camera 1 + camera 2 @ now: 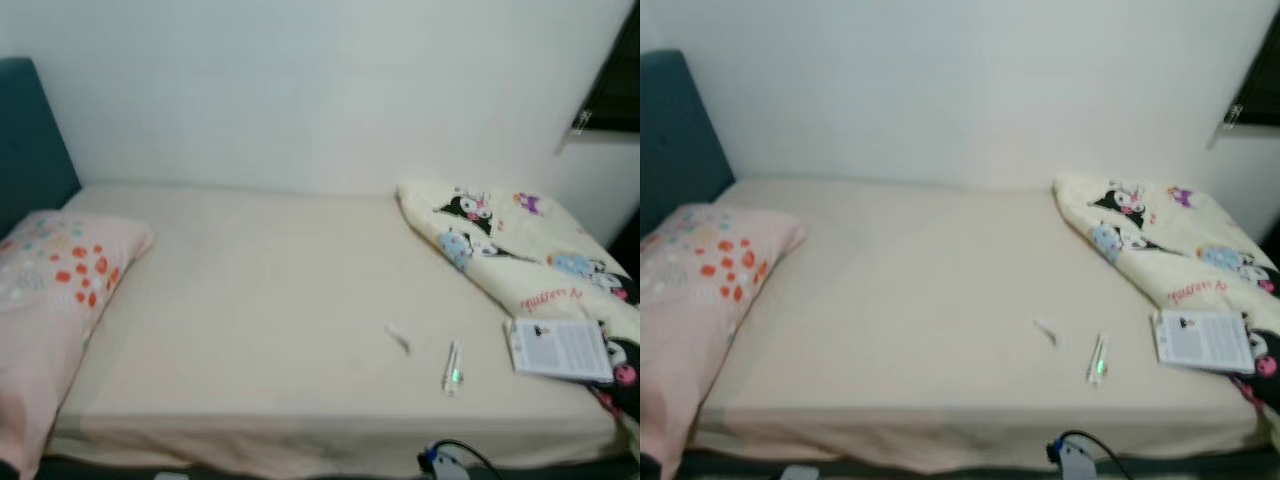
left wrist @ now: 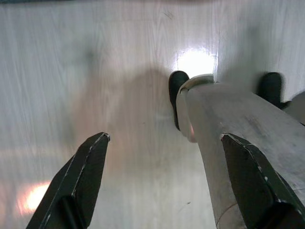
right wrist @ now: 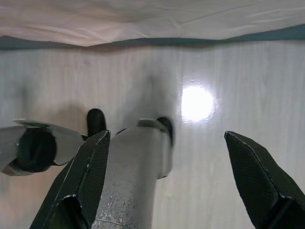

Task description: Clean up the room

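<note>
1. Both claws hang idle over pale wood-grain floor (image 2: 95, 71): the left gripper (image 2: 164, 179) and the right gripper (image 3: 167, 176) each have their black fingers spread wide, grasping nothing. A silver leg of the robot stands between each pair of fingers in the wrist views.
2. Before the robot is a bed (image 1: 270, 290) with a cream sheet, its far edge against a plain white wall (image 1: 300, 90). A dark teal headboard (image 1: 30, 130) rises at the bed's left end.
3. On the left end lies a pink pillow (image 1: 50, 300) printed with red-orange and pale spots, reaching the near left corner.
4. At the right end a cream blanket (image 1: 510, 240) with cartoon characters lies bunched from the far edge to the near right corner. Pink lettering on it is too blurred to read.
5. A white booklet (image 1: 560, 348) rests on the blanket near the near right corner; its print is too small to read.
6. Just left of it on the sheet lies a slim clear pen-like item (image 1: 453, 366) with a green spot.
7. Further left is a small white scrap (image 1: 398, 337).
8. A black cable (image 1: 455, 455) shows below the bed's near edge.
</note>
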Motion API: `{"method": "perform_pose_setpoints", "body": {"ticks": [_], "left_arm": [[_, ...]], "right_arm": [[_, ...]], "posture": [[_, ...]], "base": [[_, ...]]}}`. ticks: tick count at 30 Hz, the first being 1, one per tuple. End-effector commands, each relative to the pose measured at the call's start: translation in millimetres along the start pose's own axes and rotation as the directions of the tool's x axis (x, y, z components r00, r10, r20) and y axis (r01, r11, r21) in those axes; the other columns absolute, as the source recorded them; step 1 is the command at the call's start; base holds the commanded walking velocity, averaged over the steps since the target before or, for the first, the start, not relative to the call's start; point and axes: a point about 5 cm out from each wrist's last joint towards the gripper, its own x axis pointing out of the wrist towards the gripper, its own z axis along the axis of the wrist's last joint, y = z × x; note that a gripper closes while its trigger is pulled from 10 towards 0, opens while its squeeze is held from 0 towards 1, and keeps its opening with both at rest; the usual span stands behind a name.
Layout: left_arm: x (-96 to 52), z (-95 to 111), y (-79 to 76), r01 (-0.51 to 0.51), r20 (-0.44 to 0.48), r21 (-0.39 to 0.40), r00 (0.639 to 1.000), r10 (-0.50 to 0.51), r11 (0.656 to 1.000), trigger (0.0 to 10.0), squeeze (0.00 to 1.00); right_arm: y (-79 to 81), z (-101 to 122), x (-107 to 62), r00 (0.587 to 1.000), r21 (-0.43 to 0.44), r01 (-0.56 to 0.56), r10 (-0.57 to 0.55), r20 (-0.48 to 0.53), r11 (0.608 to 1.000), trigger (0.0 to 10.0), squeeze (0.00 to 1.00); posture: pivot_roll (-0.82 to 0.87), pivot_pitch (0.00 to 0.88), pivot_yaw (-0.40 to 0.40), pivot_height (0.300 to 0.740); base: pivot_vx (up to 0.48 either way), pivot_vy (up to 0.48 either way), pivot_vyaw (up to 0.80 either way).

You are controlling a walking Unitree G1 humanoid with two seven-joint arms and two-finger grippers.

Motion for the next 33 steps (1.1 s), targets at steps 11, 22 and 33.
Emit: {"method": "perform_pose_setpoints", "body": {"ticks": [11, 22, 33], "left_arm": [[0.0, -2, -3.3, 0.019, -0.006, 0.018, 1.0, -0.018, 1.0, 10.0, 0.0], [1.6, 44, 3.5, 0.028, 0.169, -0.078, 0.986, -0.014, 0.997, 10.0, 0.0], [-7.3, 126, 1.7, 0.115, 0.437, -0.073, 0.897, -0.072, 0.991, 10.0, 0.0]], "right_arm": [[-5.8, 5, -1.3, 0.999, 0.009, 0.023, -0.023, 0.033, 1.0, 10.0, 0.0], [-5.2, 29, 0.3, 0.992, 0.006, 0.046, -0.047, 0.118, 0.999, 10.0, 0.0], [2.6, 90, -0.8, 0.953, 0.002, 0.031, -0.03, 0.303, 1.0, 10.0, 0.0]], "posture": [[-0.03, 0.0, -0.048, 0.74], [-0.03, 0.0, -0.047, 0.74], [-0.03, 0.0, -0.036, 0.74]], "base": [[0.0, -0.48, 0.0], [0.0, -0.47, 0.21], [0.0, -0.068, 0.0]]}}
